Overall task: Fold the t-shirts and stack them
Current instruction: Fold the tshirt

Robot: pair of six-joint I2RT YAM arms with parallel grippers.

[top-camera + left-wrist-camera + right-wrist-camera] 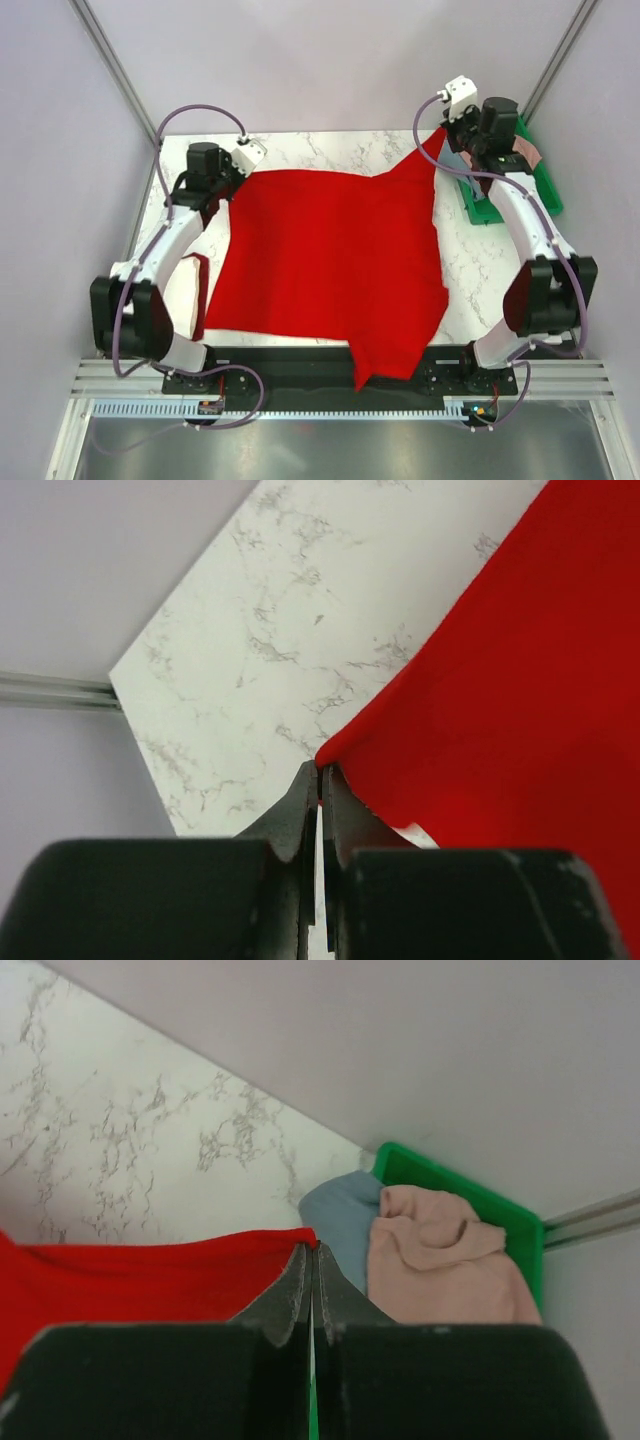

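Note:
A large bright red t-shirt point(335, 260) lies spread over the marble table, one part hanging over the near edge. My left gripper point(232, 178) is shut on its far left corner, seen in the left wrist view point(321, 770) with red cloth point(500, 700) to the right. My right gripper point(447, 135) is shut on its far right corner and holds it raised; in the right wrist view point(312, 1248) the red cloth point(140, 1280) stretches left. A grey-blue shirt point(342, 1210) and a pale pink shirt point(440, 1260) lie bunched in the green tray.
The green tray point(545, 190) stands at the far right of the table, under my right arm. A white cloth with a dark red edge point(186, 290) lies at the left edge, below my left arm. The bare marble table point(470, 265) shows right of the shirt.

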